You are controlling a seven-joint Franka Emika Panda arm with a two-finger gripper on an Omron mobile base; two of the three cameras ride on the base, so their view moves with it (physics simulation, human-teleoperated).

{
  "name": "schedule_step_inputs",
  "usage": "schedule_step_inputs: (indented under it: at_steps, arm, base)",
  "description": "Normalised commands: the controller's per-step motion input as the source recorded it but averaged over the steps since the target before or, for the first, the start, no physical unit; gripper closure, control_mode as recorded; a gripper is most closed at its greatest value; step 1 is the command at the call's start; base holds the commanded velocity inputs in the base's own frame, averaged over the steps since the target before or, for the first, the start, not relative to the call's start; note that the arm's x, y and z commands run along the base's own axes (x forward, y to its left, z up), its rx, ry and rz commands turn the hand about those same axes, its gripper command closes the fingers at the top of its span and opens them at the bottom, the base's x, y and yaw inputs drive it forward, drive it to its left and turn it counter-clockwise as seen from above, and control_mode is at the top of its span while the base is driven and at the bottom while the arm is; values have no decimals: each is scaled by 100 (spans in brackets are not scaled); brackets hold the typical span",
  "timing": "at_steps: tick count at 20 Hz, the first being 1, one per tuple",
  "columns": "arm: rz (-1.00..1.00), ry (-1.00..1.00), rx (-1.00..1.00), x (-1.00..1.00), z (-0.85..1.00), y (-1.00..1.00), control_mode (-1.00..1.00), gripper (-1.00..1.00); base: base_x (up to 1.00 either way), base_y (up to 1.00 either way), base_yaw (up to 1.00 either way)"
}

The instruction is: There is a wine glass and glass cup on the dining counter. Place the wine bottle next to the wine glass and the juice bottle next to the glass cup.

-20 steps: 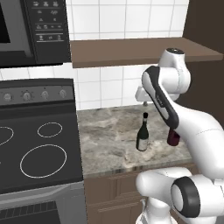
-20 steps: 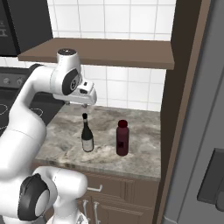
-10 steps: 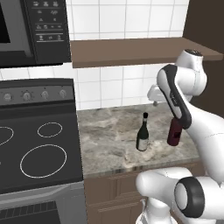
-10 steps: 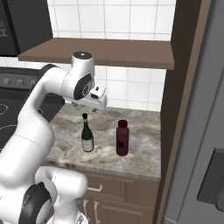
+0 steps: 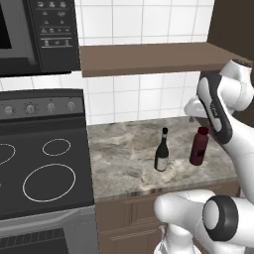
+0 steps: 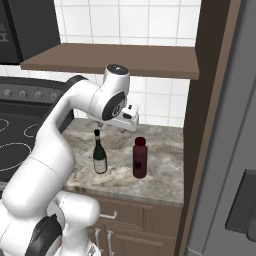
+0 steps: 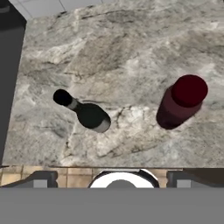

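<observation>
- Hand [image 6: 116,121] raised above the back of the worktop [image 5: 129,163], holding nothing; fingers spread wide, the two dark tips [image 7: 43,179] at the lower corners of the hand view, far apart.
- Looking straight down on both bottles from overhead, well clear of their caps.
- Wine bottle [image 5: 161,151] upright on the marbled stone, tall and slim, dark green-black with a pale label; in the hand view [image 7: 85,113] to the left of the juice bottle.
- Juice bottle [image 5: 198,147] upright just beside it, apart, not touching; shorter, stouter, dark red, round cap on top [image 7: 183,101].
- Range [image 5: 39,168] with ringed burners at the worktop's left edge; brown shelf [image 5: 149,57] overhead against white tiles.
- Judged as the start of the task: neither bottle taken yet, hand poised between two choices.
- Likely handling of the wine bottle: rigid, smooth, probably slippery and breakable, heavy low down, top-heavy only if tipped. Best taken across the body below the shoulder, or at the upper body where the width suits the open fingers; the thin neck offers less contact and would let the bottle swing.
- Likely handling of the juice bottle: stiff, broad, stable; grip around the mid-body, level, squarely.
- Risk: knocking the neighbouring bottle while descending, given the small gap between them.
</observation>
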Motion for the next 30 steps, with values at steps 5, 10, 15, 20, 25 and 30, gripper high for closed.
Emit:
schedule_step_inputs:
  at_steps: [5, 10, 15, 20, 25, 30]
  arm:
    - [18, 0, 0, 1, -10, -32, -100, -100]
    - [0, 0, -4, 17, -11, -15, -100, -100]
    - [-8, 0, -11, 30, -16, -3, -100, -100]
    - [-9, 0, -13, 28, -20, 0, -100, -100]
    - [-7, 0, -5, 17, -25, -11, -100, -100]
    - [-7, 0, -4, 12, -24, -27, -100, -100]
  base:
    - [0, 0, 0]
    - [0, 0, 0]
    - [0, 0, 0]
    - [0, 0, 0]
    - [0, 0, 0]
    - [0, 0, 0]
